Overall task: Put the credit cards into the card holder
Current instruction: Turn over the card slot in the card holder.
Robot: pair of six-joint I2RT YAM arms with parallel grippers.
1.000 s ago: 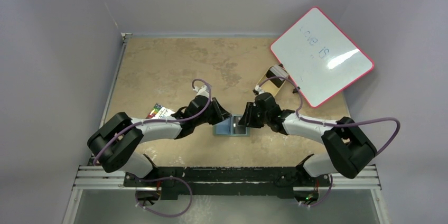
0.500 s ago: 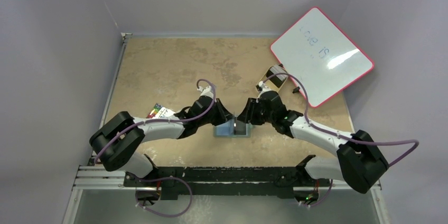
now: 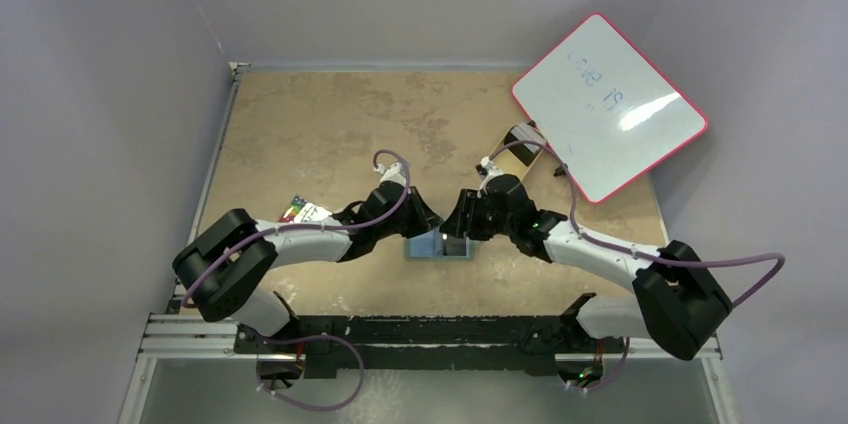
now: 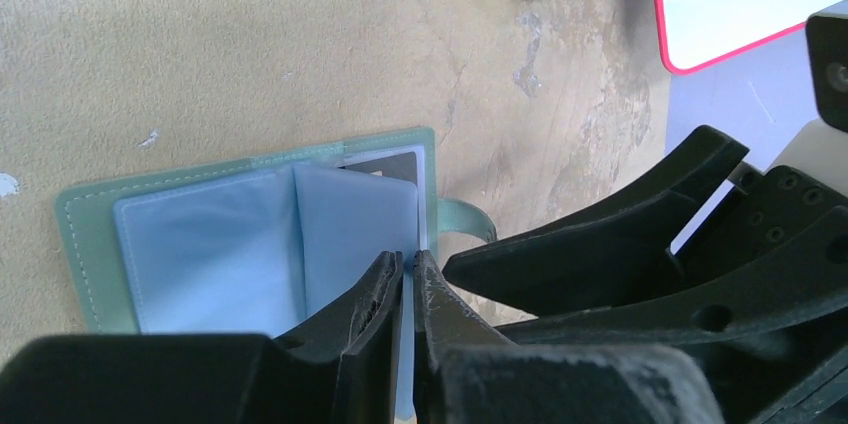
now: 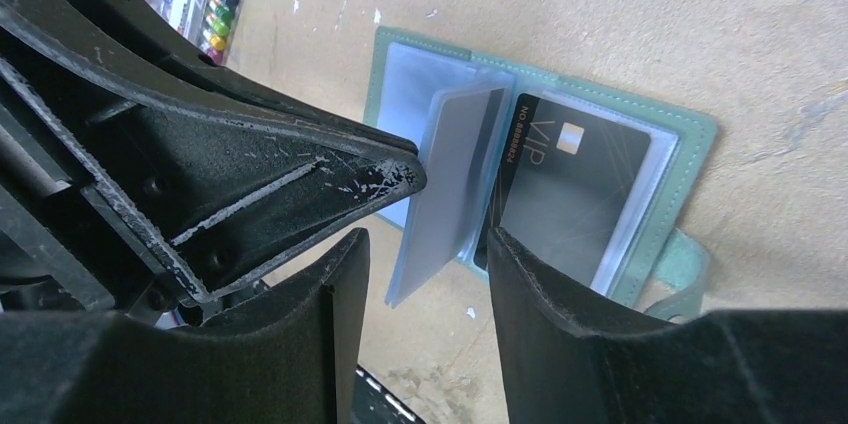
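The green card holder lies open on the table between both arms; its rim shows in the left wrist view and the right wrist view. My left gripper is shut on the edge of a blue plastic sleeve and holds it upright; a greyish card seems to sit inside it. A black card marked VIP lies in the holder's right-hand sleeve. My right gripper is open, its jaws on either side of the raised sleeve's lower edge without touching it.
A tan tray and a red-rimmed whiteboard are at the back right. A pack of coloured markers lies left of the holder, beside the left arm. The two grippers nearly touch over the holder.
My right gripper has risen a little over the holder. The left gripper has kept its grip and hardly moved.
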